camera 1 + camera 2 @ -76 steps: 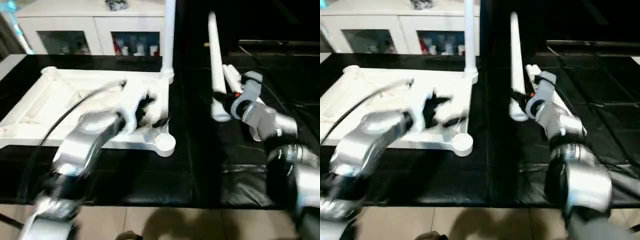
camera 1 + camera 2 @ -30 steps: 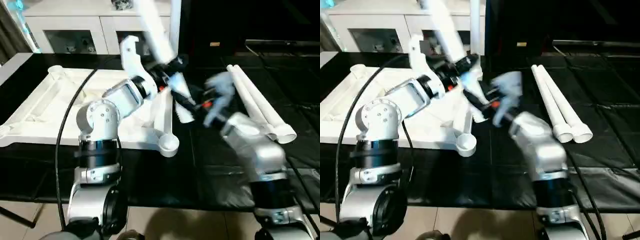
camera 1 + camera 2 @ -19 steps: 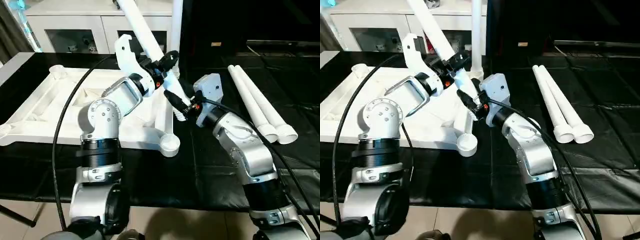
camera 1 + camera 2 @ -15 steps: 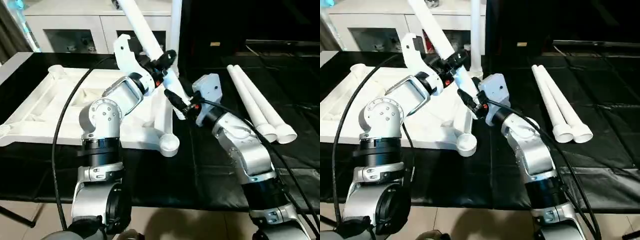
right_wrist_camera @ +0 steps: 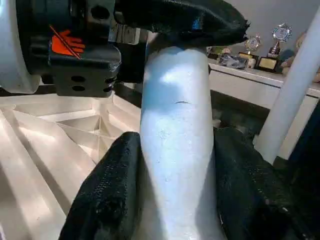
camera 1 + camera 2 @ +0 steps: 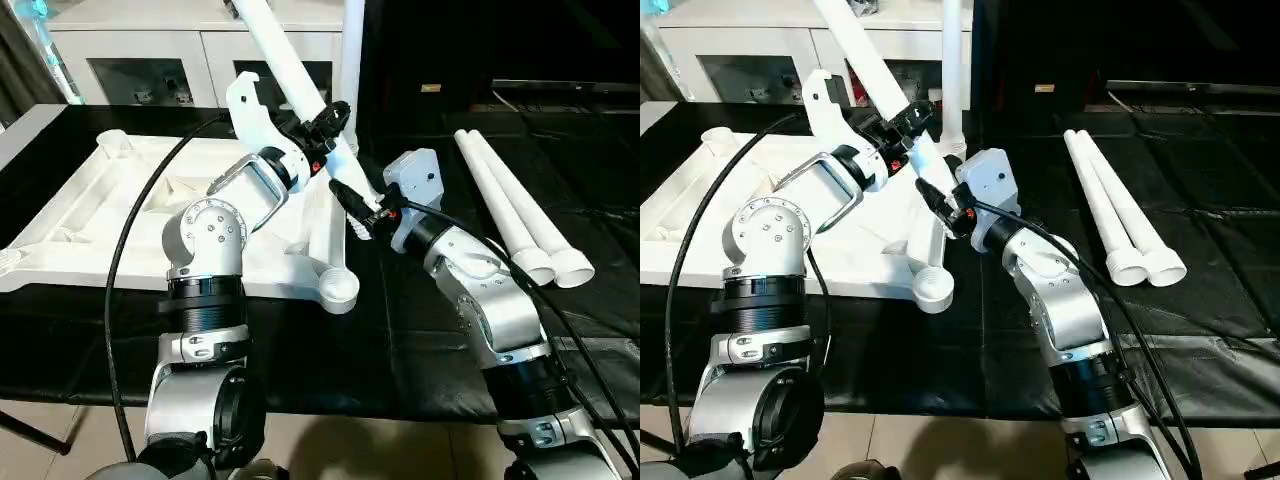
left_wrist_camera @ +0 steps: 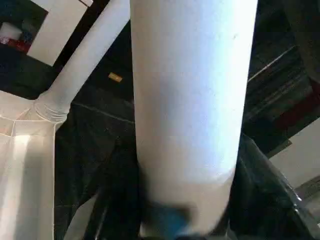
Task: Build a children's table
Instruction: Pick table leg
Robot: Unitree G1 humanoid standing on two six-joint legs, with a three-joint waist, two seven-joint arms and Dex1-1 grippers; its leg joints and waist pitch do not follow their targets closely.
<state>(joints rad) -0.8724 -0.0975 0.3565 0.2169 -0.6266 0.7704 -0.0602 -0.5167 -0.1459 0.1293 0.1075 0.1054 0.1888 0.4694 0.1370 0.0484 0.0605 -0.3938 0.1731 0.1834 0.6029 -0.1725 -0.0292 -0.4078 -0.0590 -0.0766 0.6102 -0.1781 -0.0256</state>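
While both grippers, left and right, clamp one leg slanting at upper centre above the top, I judge insertion next: align its lower end to a socket.

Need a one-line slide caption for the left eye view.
Both grippers, left and right, clamp one tilted white leg above the upturned tabletop; two spare legs lie alongside.

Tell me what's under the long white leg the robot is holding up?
Under the long tapered white plastic leg lies the upside-down white ribbed tabletop on the black table. The right tool covers the leg's lower end.
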